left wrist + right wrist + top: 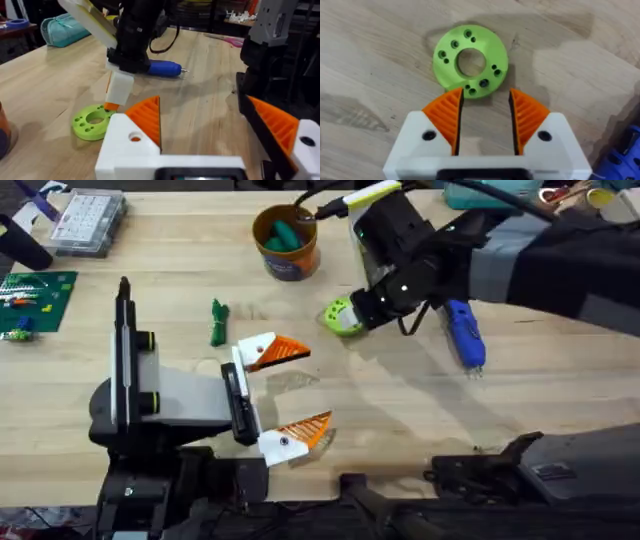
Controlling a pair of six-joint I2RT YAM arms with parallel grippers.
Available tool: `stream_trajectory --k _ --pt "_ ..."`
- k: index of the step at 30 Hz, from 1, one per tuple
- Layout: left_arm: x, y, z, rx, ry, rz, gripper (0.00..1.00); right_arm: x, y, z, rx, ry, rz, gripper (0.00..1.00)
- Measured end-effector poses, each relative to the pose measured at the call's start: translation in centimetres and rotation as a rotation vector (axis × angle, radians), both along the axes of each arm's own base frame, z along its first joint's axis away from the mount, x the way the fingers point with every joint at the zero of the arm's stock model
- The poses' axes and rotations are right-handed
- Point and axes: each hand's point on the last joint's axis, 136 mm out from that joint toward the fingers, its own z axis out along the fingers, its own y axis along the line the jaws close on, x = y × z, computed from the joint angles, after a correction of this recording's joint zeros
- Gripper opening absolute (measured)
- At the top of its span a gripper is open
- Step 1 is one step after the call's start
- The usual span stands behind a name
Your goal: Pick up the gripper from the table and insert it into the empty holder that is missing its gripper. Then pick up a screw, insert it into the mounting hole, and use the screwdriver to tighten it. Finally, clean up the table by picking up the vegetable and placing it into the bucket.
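Because the right gripper [485, 117], fingers apart, hovers right at the flat lime-green plastic ring [470, 61], while the left gripper [290, 392] waits open well away from that ring, a descent may nudge the ring instead of grasping cleanly.

Blue screwdriver [464, 333], dark green vegetable [218, 321], orange-brown bucket [286, 242] with blue band.
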Motion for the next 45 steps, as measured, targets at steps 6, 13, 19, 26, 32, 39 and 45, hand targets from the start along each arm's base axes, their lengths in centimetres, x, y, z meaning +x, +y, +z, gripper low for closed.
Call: stream_trajectory --k 6,13,19,26,32,39,45 --pt "0.0 0.0 0.0 0.0 0.0 0.0 0.987 1.0 -0.1 -0.2 -0.009 0.017 -0.001 0.526" --pt "0.0 0.0 0.0 0.0 0.0 0.0 0.987 1.3 0.5 -0.1 -0.001 0.028 0.011 0.526" --pt "0.0 0.0 0.0 0.0 0.0 0.0 0.986 0.8 0.3 -0.8 -0.018 0.062 0.015 0.526" --pt "0.0 0.0 0.0 0.0 0.0 0.0 0.986 0.8 0.2 -1.0 -0.022 0.068 0.015 0.526" --pt "0.0 0.0 0.0 0.0 0.0 0.0 0.986 0.5 0.2 -1.7 -0.033 0.093 0.017 0.526" --pt "0.0 0.0 0.0 0.0 0.0 0.0 0.986 0.5 0.3 -2.1 -0.032 0.102 0.019 0.526" --pt "0.0 0.0 0.0 0.0 0.0 0.0 0.986 0.5 0.3 -2.1 -0.032 0.102 0.019 0.526"
